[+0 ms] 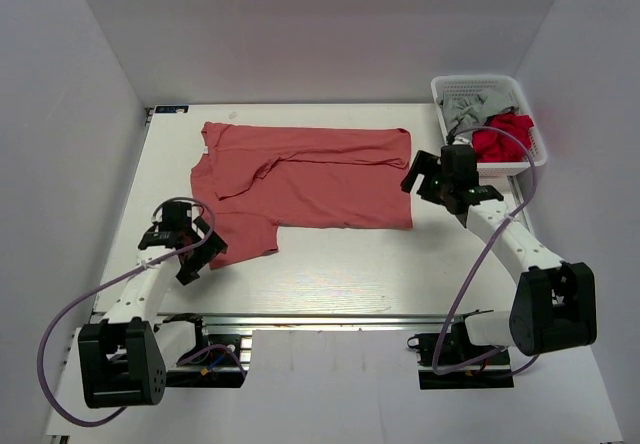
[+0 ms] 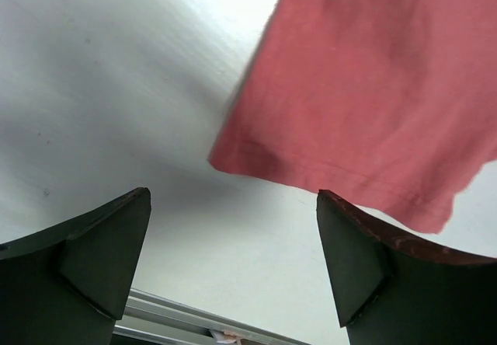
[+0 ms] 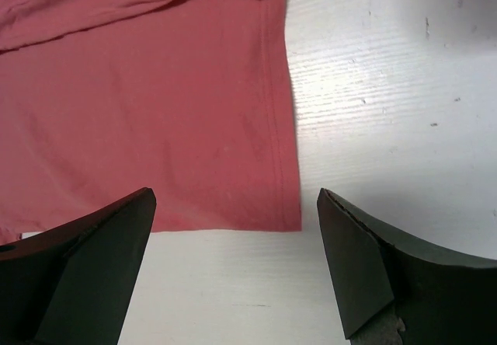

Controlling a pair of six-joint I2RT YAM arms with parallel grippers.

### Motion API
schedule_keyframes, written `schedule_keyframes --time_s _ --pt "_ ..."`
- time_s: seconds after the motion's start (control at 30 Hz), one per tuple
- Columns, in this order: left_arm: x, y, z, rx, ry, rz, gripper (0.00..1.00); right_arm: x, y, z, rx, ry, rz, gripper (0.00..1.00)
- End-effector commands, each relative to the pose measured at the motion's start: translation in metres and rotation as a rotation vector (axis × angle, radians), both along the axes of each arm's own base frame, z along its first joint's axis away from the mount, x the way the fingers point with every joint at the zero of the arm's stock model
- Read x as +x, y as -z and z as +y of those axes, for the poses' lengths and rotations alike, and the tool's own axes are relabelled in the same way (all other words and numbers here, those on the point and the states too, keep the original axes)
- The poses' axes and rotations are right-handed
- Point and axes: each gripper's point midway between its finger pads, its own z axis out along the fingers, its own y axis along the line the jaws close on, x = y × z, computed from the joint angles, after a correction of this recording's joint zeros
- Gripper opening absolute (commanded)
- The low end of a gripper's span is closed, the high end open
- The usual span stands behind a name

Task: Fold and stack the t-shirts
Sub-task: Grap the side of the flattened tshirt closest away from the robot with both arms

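A salmon-red t-shirt (image 1: 310, 179) lies partly folded on the white table, its neck to the left and one sleeve (image 1: 245, 239) pointing toward the near edge. My left gripper (image 1: 203, 249) is open and empty just left of that sleeve. The left wrist view shows the sleeve hem (image 2: 365, 104) beyond the left gripper (image 2: 233, 197). My right gripper (image 1: 418, 180) is open and empty at the shirt's right hem. In the right wrist view the hem's corner (image 3: 287, 213) lies between the fingers of the right gripper (image 3: 234, 193).
A white basket (image 1: 478, 86) stands at the back right, holding a grey cloth (image 1: 463, 110) and a red cloth (image 1: 503, 136). A metal rail (image 1: 300, 319) runs along the table's near edge. White walls enclose the table on the left, right and back.
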Motion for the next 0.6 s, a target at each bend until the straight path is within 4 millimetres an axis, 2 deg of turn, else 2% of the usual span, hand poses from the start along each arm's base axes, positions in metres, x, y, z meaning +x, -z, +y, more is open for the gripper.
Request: schedule_keyframes --time_s 0.0,0.23,0.27,0.37,0.53,0.57 --pt "-0.001 0.006 0.005 0.016 -0.051 0.004 0.96 -0.005 0.007 -0.010 -0.008 0.054 -0.003 0.90" --pt "0.014 0.017 0.010 0.043 -0.050 -0.018 0.61 -0.016 0.017 -0.014 -0.025 0.051 0.032 0.90" --pt "0.011 0.022 0.010 0.046 -0.041 0.008 0.49 -0.018 0.020 -0.015 -0.031 0.059 0.042 0.90" --pt "0.008 0.031 0.006 0.032 -0.003 0.047 0.40 -0.022 0.023 -0.020 -0.050 0.075 0.052 0.90" --pt "-0.001 0.042 0.006 0.034 0.006 0.086 0.31 -0.028 0.031 -0.025 -0.067 0.090 0.080 0.90" --pt "0.002 0.041 0.006 0.035 0.006 0.074 0.25 -0.030 0.032 -0.026 -0.070 0.093 0.085 0.90"
